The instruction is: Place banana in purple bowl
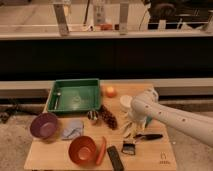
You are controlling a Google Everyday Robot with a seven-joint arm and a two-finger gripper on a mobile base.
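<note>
Nearest, by the tabletop (165, 156) front edge, sat an orange bowl (82, 149) w/ a carrot-like stick (102, 149) at its 3 o'clock. Mid-tabletop, the hand (134, 122) was down by the banana (128, 132), a pale curve approx. at its 7 o'clock; open or closed couldn't be told. The purple bowl (44, 125) lay well apart, at the hand's 9 o'clock. Best approach, prob.: grip the banana mid-body, lift clear, cross above the blue cloth (74, 128), then release low inside the bowl. Farthest, at the hand's 10, sat a green tray (75, 95).
</note>
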